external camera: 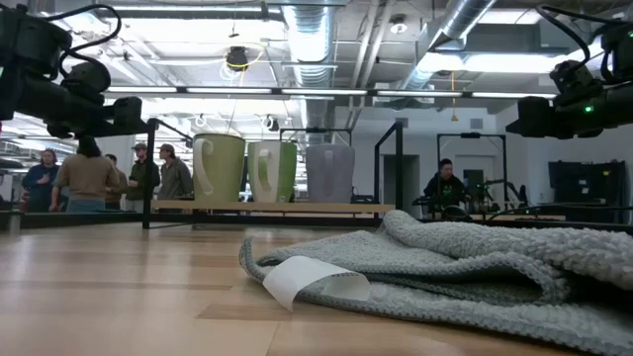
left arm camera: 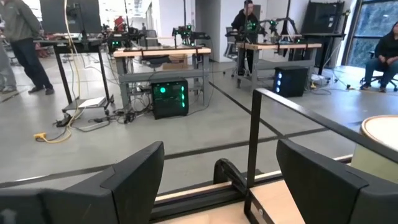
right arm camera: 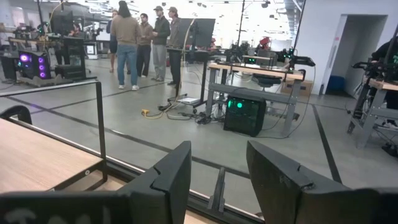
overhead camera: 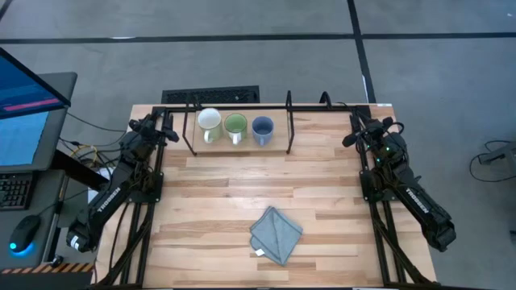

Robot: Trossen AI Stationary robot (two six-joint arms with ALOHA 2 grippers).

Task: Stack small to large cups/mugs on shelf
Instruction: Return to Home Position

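Three mugs stand side by side on their bases on the shelf (overhead camera: 289,129) at the table's far middle: a white one (overhead camera: 209,122), one with a green inside (overhead camera: 235,126) and a blue-grey one (overhead camera: 262,127). The low view shows them in a row (external camera: 272,170) on the shelf's wooden board (external camera: 267,208). My left gripper (overhead camera: 168,129) hovers open at the far left, just left of the shelf; the white mug's rim (left arm camera: 380,134) shows past its fingers. My right gripper (overhead camera: 355,133) hovers open at the far right, nothing between its fingers (right arm camera: 217,180).
A folded grey-blue cloth (overhead camera: 276,234) with a white tag lies on the table's near middle. A computer case sits beyond the far edge, and a monitor (overhead camera: 32,113) stands to the left. People stand in the room behind.
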